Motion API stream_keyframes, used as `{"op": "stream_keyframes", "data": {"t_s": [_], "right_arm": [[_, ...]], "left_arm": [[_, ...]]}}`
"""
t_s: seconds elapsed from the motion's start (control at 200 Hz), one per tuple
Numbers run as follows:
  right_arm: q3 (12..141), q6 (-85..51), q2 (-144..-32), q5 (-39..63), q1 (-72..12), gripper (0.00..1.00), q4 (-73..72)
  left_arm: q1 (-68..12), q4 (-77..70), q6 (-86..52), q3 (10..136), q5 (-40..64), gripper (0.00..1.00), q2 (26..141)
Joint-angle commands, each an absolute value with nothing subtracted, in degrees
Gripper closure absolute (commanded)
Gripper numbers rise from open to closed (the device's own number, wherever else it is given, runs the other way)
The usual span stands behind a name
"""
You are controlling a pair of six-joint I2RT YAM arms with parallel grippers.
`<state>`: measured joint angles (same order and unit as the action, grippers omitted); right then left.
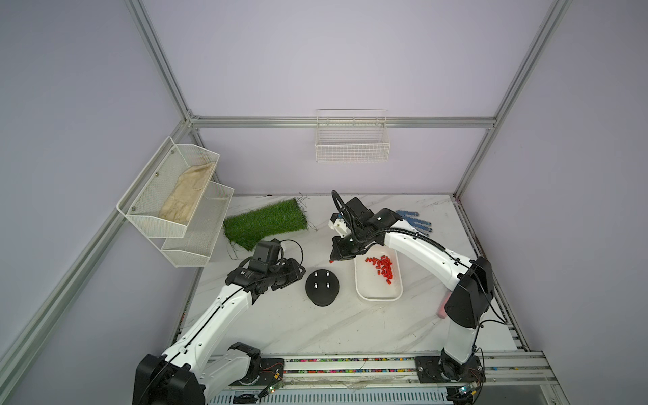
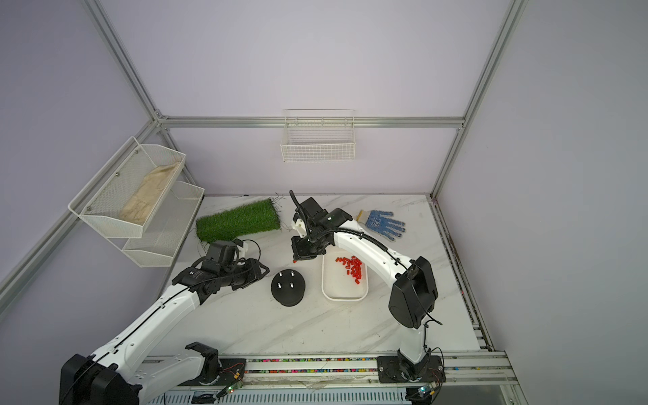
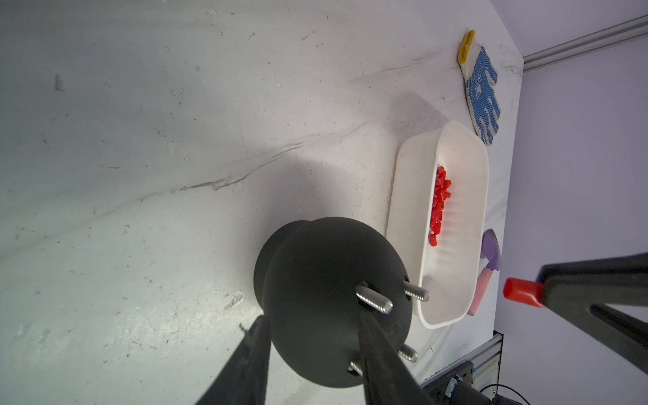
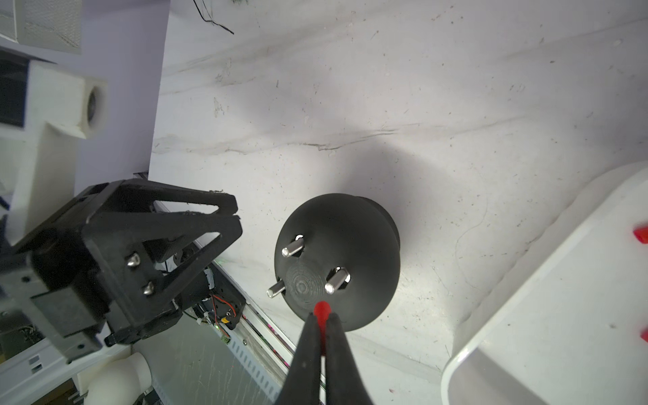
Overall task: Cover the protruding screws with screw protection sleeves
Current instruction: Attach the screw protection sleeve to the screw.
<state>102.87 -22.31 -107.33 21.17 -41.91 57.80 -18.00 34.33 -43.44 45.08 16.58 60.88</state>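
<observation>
One sleeve in the right end effector hangs near the screws.

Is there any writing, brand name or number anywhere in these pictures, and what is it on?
Nothing can be read.
Pale marking on the left arm's wrist: too small.
Printed patch on the blue-dotted glove: blurred.

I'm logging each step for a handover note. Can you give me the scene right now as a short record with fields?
Right gripper: shut on one red sleeve, close to the black base, not on a screw
Left gripper: open, beside the base, holding nothing
Screws: four, all bare
Spare sleeves: piled in the white tray
</observation>
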Motion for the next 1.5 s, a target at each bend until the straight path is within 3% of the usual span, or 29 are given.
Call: {"op": "stream_keyframes", "data": {"t_s": [0.0, 0.445, 1.495], "right_arm": [[106.31, -20.33, -108.99, 19.41, -42.77, 0.91, 63.72], [111.33, -18.46, -113.57, 19.75, -45.04, 0.91, 68.98], [111.47, -19.42, -116.06, 17.67, -45.54, 0.91, 66.46]], "left_arm": [[-17.58, 35.61, -40.61, 43.50, 19.61, 0.56, 58.31], [-17.57, 38.95, -39.89, 44.01, 21.66, 0.53, 57.32], [-17.61, 35.50, -41.48, 41.36, 23.40, 0.52, 57.22]]}}
